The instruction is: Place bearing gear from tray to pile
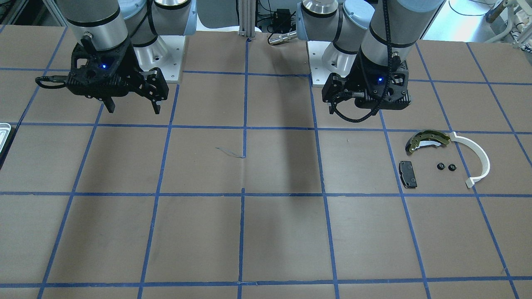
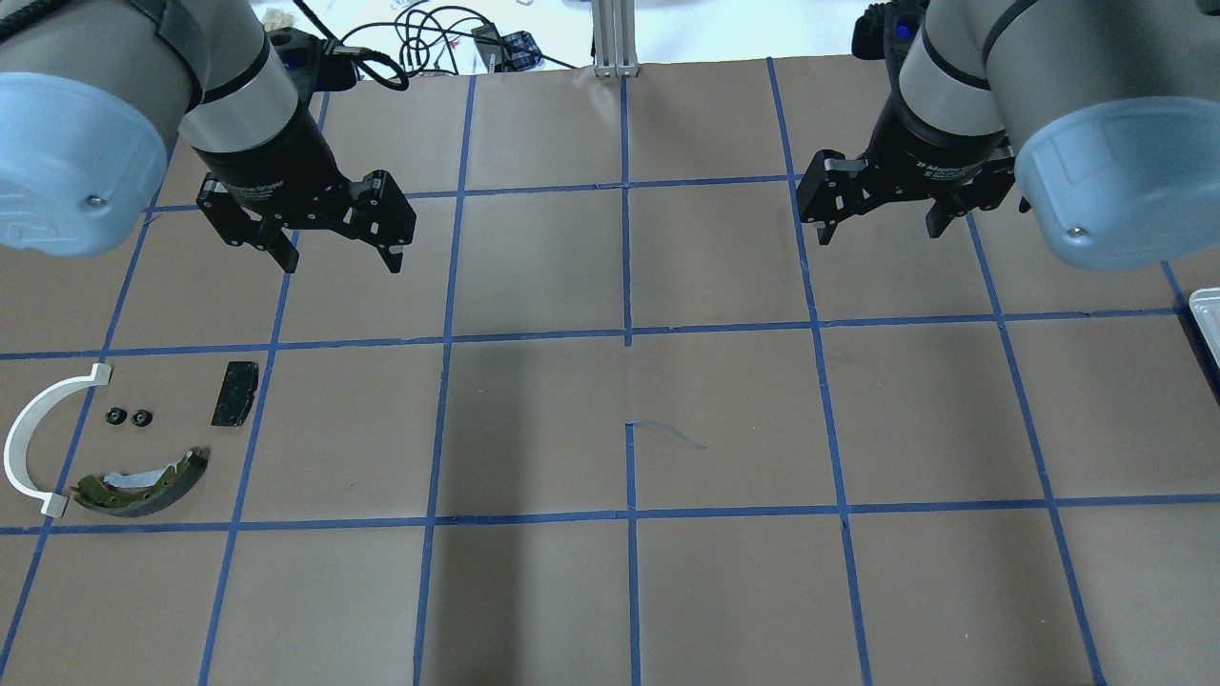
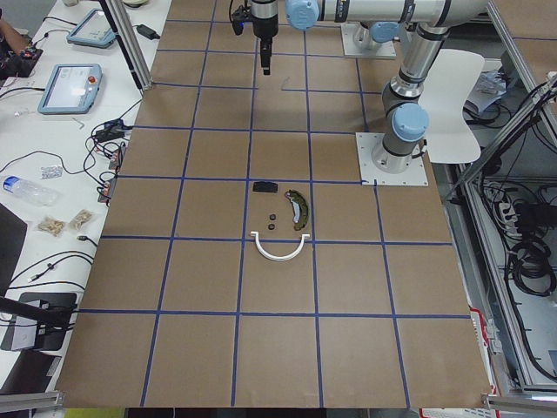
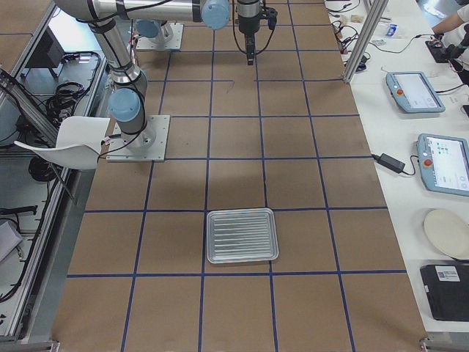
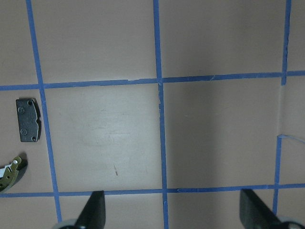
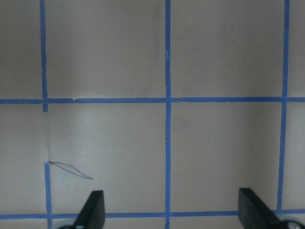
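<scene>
Two small black bearing gears lie side by side in the pile, between the olive-yellow brake shoe, the white arc strip and the dark pad. They also show in the overhead view. The silvery tray is empty at the table's right end. My left gripper is open and empty, high above the table beyond the pile. My right gripper is open and empty, away from the tray. The left wrist view shows the pad and the shoe's tip.
The brown table carries a blue tape grid. The arms' white base plates sit at the robot's edge. A side bench with tablets and cables runs along the far edge. The tray's corner shows at the overhead view's right edge.
</scene>
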You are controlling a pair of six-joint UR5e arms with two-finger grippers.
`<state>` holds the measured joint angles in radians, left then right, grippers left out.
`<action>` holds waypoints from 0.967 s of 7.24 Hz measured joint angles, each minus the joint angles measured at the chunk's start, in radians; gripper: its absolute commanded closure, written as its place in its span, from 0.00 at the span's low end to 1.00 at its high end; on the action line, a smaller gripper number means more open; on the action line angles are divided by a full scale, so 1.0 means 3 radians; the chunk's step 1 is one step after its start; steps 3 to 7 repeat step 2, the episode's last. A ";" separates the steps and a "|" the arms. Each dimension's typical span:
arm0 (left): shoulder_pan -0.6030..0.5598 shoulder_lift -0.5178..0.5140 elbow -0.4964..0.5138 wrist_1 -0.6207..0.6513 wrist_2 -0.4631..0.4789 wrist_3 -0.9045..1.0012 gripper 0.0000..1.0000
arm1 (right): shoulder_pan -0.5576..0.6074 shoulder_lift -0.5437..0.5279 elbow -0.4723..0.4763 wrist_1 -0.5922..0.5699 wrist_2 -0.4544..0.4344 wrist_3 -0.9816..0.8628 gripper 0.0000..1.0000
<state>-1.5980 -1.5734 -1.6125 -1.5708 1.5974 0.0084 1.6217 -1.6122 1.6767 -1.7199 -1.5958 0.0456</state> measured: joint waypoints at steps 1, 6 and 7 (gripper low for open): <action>-0.0003 0.0017 -0.0023 -0.0003 0.0016 0.0007 0.00 | -0.0001 0.0000 0.0003 -0.0001 0.0008 0.0004 0.00; -0.0002 0.0021 -0.0034 -0.0009 0.0036 0.0011 0.00 | -0.0001 0.0000 0.0003 -0.0003 0.0013 0.0003 0.00; -0.0002 0.0021 -0.0034 -0.0009 0.0036 0.0011 0.00 | -0.0001 0.0000 0.0003 -0.0003 0.0013 0.0003 0.00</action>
